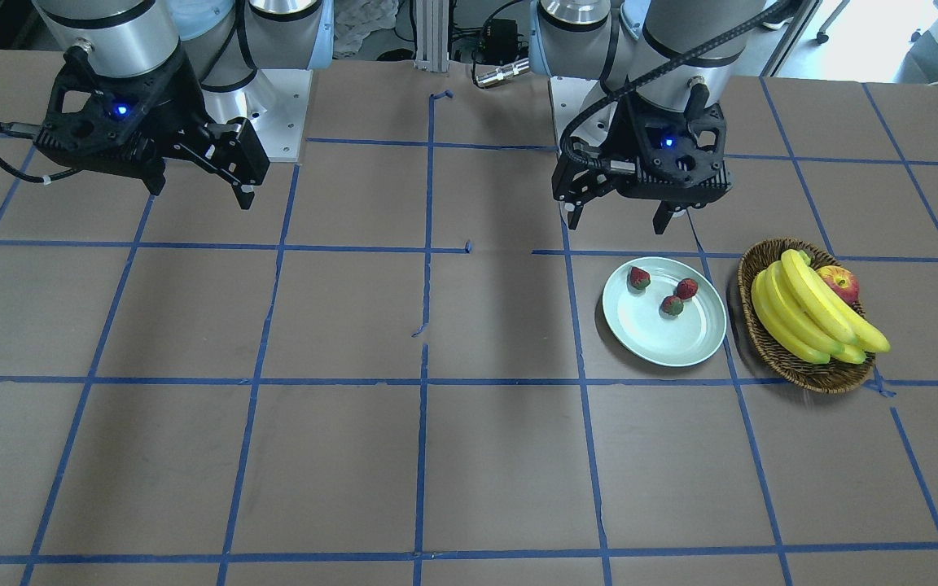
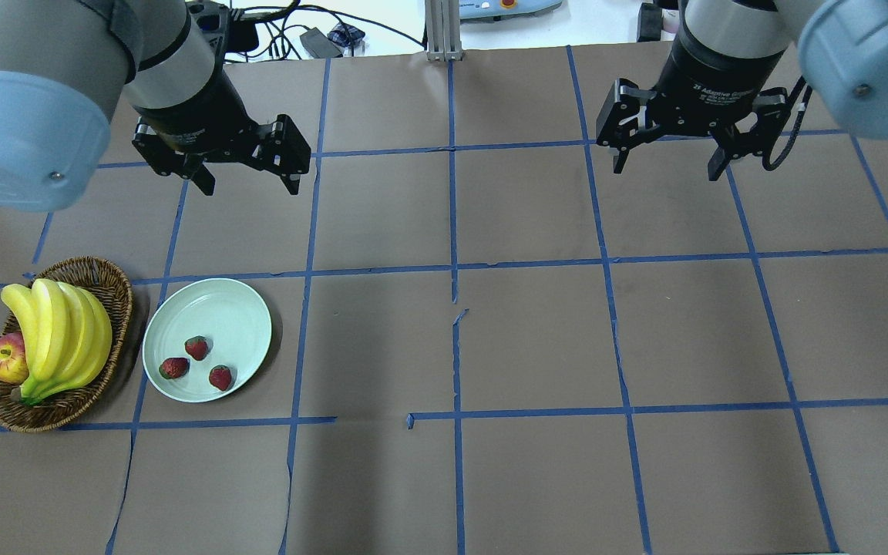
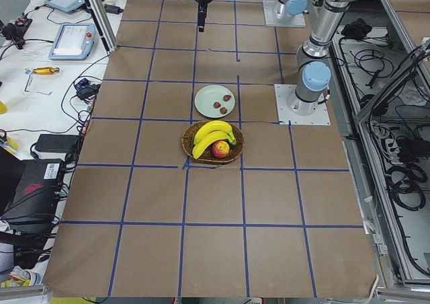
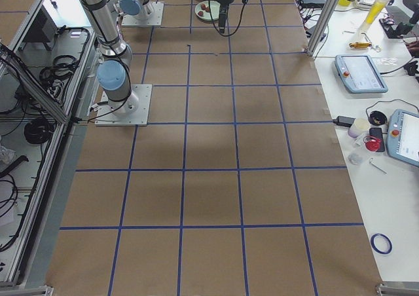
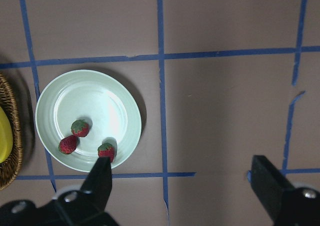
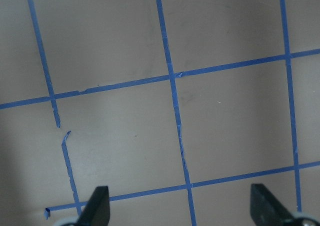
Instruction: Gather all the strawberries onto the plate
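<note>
Three strawberries lie inside the pale mint-green plate at the table's left. They also show in the front view and in the left wrist view. My left gripper is open and empty, raised above the table beyond the plate. My right gripper is open and empty, high over bare table on the right side.
A brown wicker basket with bananas and a red-yellow apple stands just left of the plate. Blue tape lines grid the brown table. The arm bases stand at the table's near edge.
</note>
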Robot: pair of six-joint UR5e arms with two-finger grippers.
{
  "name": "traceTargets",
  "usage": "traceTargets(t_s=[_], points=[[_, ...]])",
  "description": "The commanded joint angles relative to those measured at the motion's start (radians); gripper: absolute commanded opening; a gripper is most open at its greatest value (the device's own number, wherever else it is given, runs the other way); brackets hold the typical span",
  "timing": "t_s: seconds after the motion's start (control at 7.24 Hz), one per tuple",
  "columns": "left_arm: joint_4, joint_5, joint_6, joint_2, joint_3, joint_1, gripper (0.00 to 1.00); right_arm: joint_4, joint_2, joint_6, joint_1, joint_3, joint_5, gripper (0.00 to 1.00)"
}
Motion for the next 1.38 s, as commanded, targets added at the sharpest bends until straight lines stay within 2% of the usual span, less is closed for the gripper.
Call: traceTargets(t_s=[0.0,0.28,0.55,0.97,1.24], points=[[0.034,-0.013,-0.007,-0.009,0.031,-0.003,1.00,-0.006,0.003,0.000,0.000,-0.018,-0.002,1.00],[0.029,-0.016,-0.004,-0.011,0.039,-0.003,1.00,-0.015,0.006,-0.005,0.008,-0.052,-0.005,1.00],[0.034,-0.015,0.002,-0.008,0.039,-0.005,1.00,-0.065,0.005,-0.012,0.008,-0.042,-0.012,1.00],[0.021,-0.016,0.011,0.003,0.036,-0.012,1.00,-0.064,0.003,-0.061,0.011,-0.034,-0.011,1.00],[-0.053,-0.011,0.039,0.008,0.039,-0.011,1.00,-0.063,0.005,-0.077,0.011,-0.034,-0.003,1.00]])
